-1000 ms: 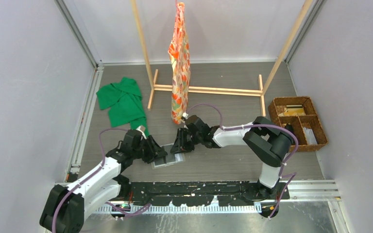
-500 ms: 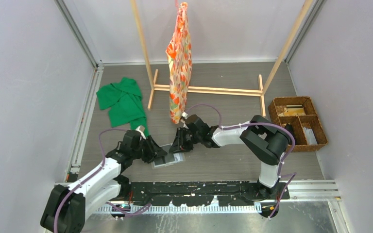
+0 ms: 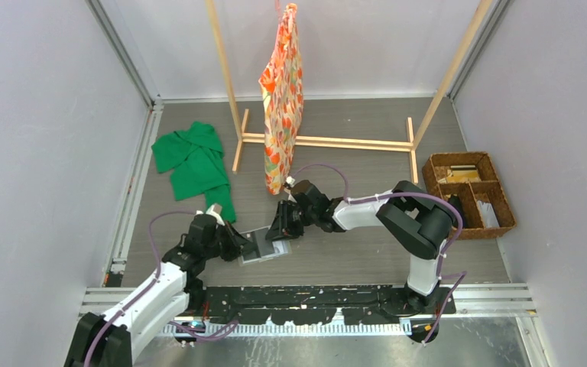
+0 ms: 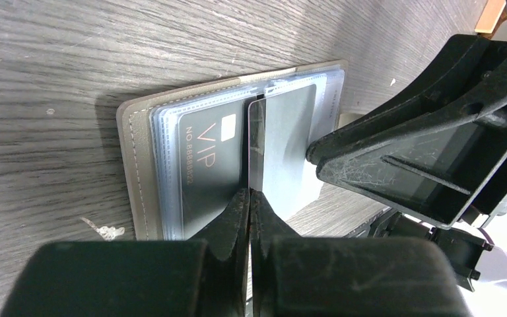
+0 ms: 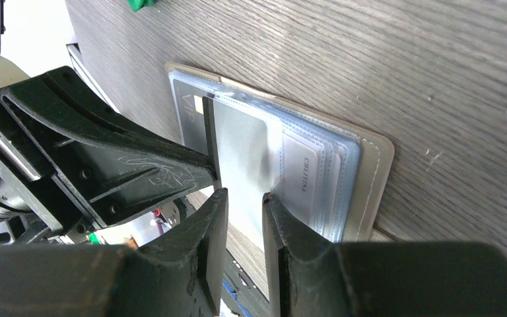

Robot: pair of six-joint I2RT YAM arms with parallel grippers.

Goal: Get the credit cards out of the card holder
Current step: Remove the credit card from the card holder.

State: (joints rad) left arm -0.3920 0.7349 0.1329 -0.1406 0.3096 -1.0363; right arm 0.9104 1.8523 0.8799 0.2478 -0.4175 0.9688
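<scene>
The light card holder (image 4: 135, 172), probably floppy, is lying open on the counter (image 4: 53, 79) between the arms, the left pincer (image 4: 249, 195) is clamping the edge of a thin, stiff, likely slick dark card (image 4: 256, 135), and the right pincer (image 5: 241, 198), jaws partly apart, is reaching over the clear pockets (image 5: 310, 172).

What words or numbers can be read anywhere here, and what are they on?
"VIP": dark card in the card holder.
"NO 8888...": same card; later digits unsure.
Small print on a pale card in the right wrist view: roughly "CRISTINA".
</scene>
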